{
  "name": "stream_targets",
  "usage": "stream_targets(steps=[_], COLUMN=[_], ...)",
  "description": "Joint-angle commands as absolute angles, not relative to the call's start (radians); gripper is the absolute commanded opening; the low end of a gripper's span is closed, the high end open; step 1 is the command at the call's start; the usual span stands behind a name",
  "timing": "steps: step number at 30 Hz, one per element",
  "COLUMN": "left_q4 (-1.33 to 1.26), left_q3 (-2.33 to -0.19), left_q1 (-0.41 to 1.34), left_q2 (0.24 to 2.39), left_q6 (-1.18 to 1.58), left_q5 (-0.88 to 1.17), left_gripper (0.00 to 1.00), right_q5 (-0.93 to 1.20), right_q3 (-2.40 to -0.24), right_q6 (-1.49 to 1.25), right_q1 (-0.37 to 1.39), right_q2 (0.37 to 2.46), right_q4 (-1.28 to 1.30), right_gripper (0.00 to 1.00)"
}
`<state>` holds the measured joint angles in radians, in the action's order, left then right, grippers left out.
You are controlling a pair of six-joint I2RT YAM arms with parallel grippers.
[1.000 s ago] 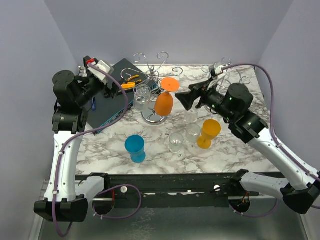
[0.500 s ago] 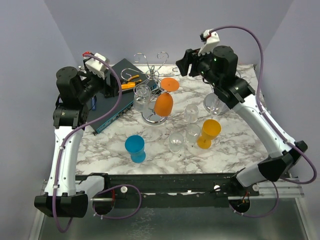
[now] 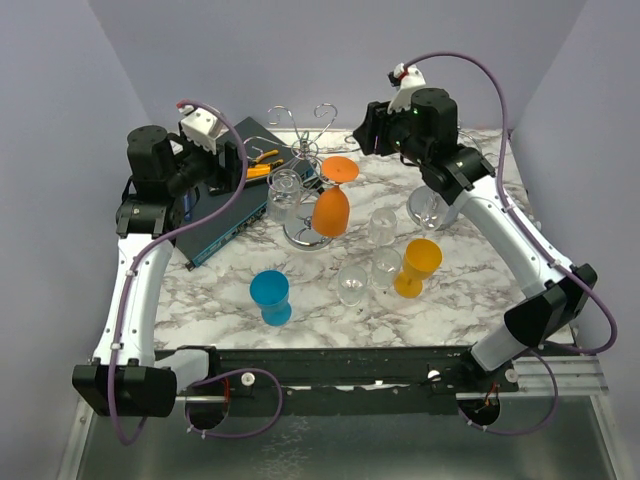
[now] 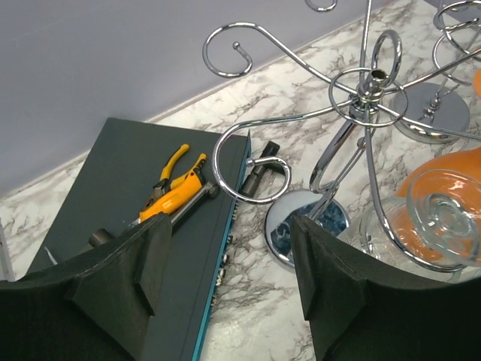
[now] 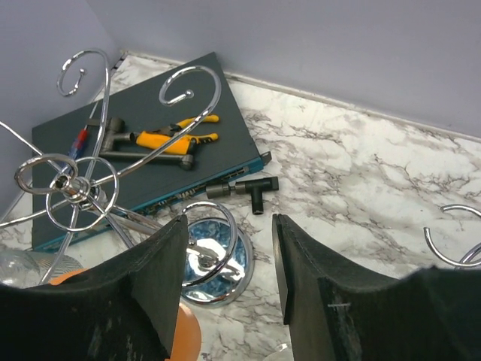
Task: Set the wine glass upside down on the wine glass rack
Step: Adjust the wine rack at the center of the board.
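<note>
Hovering the left gripper [image 3: 232,165] and right gripper [image 3: 365,128] spread wide, gripping nothing, at 9 and 2 o'clock of the wine glass rack [image 3: 298,236]. Approaching: needing to close on the rack's wire arms at its left and right.

Two chrome racks [image 4: 368,83] are present. Glasses counted: five clear glasses [image 3: 382,226], one orange glass [image 3: 328,208], one yellow glass [image 3: 418,264], one blue glass [image 3: 270,297]. One dark case [image 3: 215,215], one yellow pliers [image 4: 174,192].
</note>
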<state>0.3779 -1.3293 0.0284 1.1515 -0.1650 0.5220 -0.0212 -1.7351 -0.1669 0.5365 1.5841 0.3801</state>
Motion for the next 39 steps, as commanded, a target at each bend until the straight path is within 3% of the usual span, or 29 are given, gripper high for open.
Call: stream_targets(steps=[1,10,21,39], left_q4=[0.392,0.385,0.347,0.299], left_q3=[-1.346,-1.377,-1.399,-1.43], left_q1=[0.032,0.032,0.035,0.051], left_q2=[1.185,1.224,1.281,1.351], left_q6=[-0.151,-0.12,-0.1,-0.102], left_q5=[0.499,0.517,0.528,0.502], left_gripper=[0.69,0.61,0.52,0.46], right_q5=[0.015,0.019,0.088,0.217], right_q3=[-1.702,-1.696,-1.641,-1.518], right_q6=[-0.18,-0.183,-0.226,-0.347], right_q1=[0.534,0.519,0.518,0.522], right_q2=[1.562,1.566,1.542,1.441], right_q4=[0.394,0.391,0.347,0.298], right_gripper=[0.54,0.47,0.15,0.06])
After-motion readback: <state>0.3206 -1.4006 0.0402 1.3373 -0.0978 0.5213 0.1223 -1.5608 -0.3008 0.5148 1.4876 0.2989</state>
